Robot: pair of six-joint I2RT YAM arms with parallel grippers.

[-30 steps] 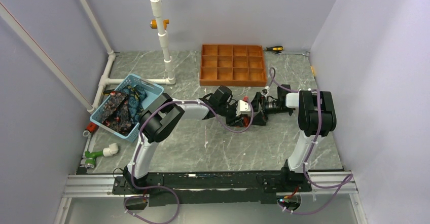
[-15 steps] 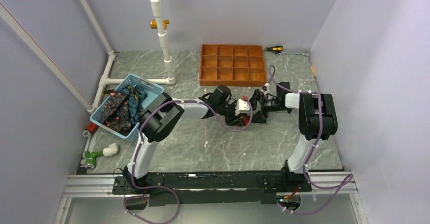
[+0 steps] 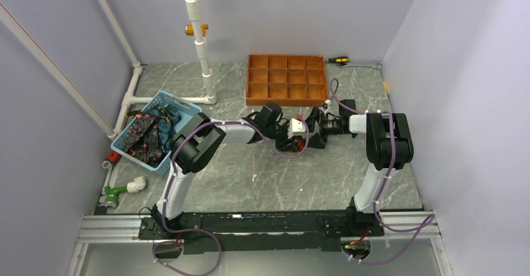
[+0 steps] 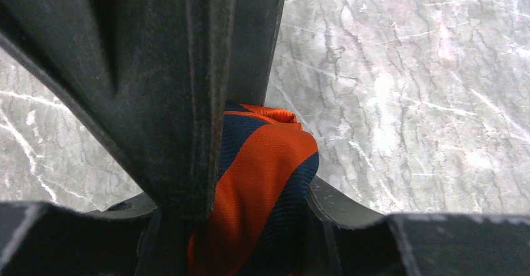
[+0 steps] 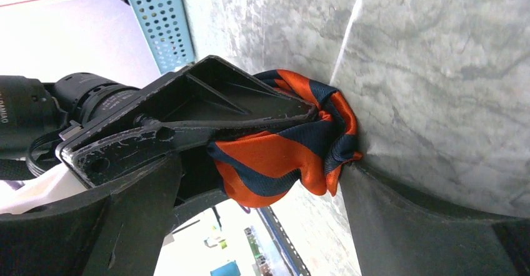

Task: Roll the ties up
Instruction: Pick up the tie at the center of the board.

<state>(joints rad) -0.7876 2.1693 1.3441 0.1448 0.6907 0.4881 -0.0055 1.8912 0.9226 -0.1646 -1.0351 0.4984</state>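
We see both arms meeting over the middle of the table [image 3: 250, 176], at 6 o'clock from the orange gridded tray [image 3: 287, 79]. The left gripper [image 3: 300, 140] is clenched on the striped tie [image 5: 284, 154], a bunched roll of orange and dark bands pressed down onto the marbled surface.

The right gripper [image 3: 317, 132] reaches in from 3 o'clock. Its 2 fingers are spread wide to either side of the roll and are not pinching it. In its wrist view 1 of them lies right against the fabric at the roll's 4 o'clock edge, but we cannot tell whether it truly touches.

From above, the tie is almost wholly hidden under the 2 grippers, and we make out only a red speck. The left wrist view shows just part of the roll. A dark finger [image 4: 187, 101] covers its 9 o'clock side and the frame cuts off its 6 o'clock end. How many turns the roll has, and where its loose end lies, we cannot make out.

The other ties [image 3: 145, 135] lie heaped in the blue basket [image 3: 139, 158], well apart at 9 o'clock from the grippers. Their patterns are too small to read.
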